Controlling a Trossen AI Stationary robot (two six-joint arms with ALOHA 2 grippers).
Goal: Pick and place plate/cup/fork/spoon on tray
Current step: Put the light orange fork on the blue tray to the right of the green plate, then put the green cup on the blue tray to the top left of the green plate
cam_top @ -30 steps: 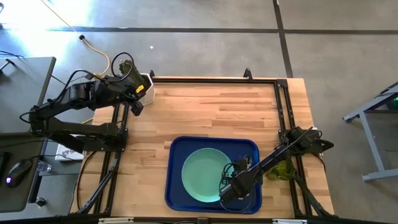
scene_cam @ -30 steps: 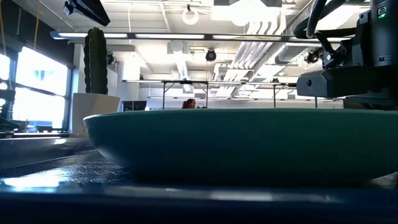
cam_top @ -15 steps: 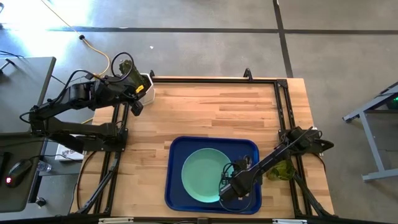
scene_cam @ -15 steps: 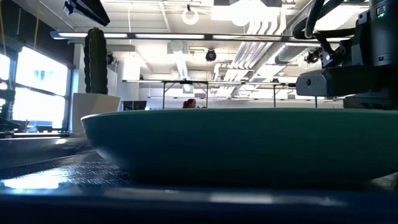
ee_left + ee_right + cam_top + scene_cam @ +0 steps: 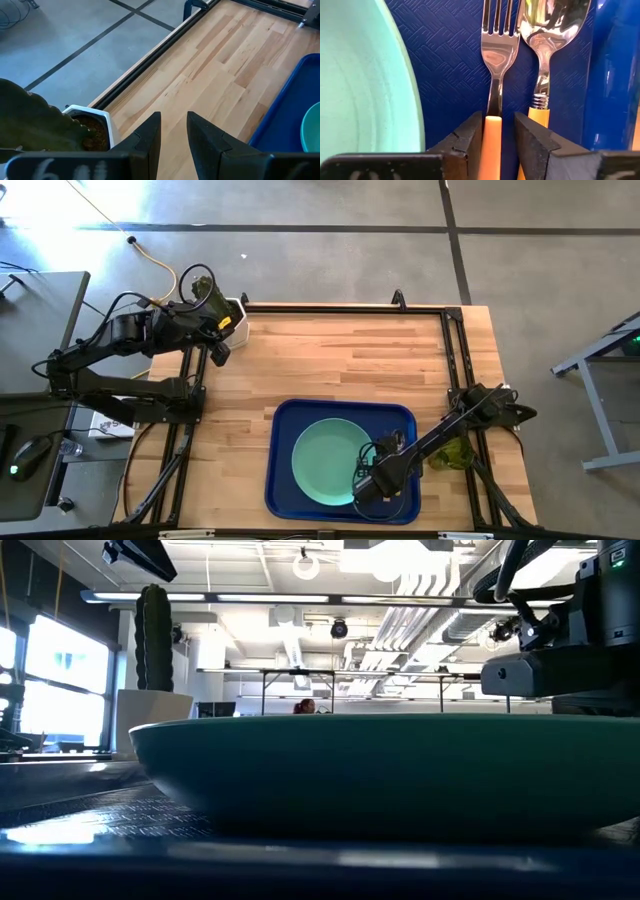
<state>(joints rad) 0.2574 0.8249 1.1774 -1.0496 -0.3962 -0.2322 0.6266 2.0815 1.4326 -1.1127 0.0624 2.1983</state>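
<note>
And there, the right gripper (image 5: 499, 131) lets go: its jaws, a moment ago tight on the fork's handle, now stand a little spread with the orange-tan handle lying loose between them. The fork (image 5: 496, 75) is down on the tray (image 5: 452, 70), so that piece looks delivered. It lies flat on the blue floor just beside the plate (image 5: 365, 85), on the side away from the plate's centre, and right alongside it is the spoon (image 5: 546, 45), nearly touching, between fork and tray rim. Both run parallel, long axes in line with the gripper's reach, tines and bowl pointing away from the fingers, handles toward them.

From above, the plate (image 5: 328, 462) sits inside the tray (image 5: 290, 420), and the right gripper (image 5: 372, 483) hangs low over the strip beside it. The cup (image 5: 452, 452) is off the tray, on the wood just past its right edge, under the arm: that looks like the piece left.

The left gripper (image 5: 173, 131) waits far from the tray by the cactus pot (image 5: 85, 131), jaws slightly parted, empty.
</note>
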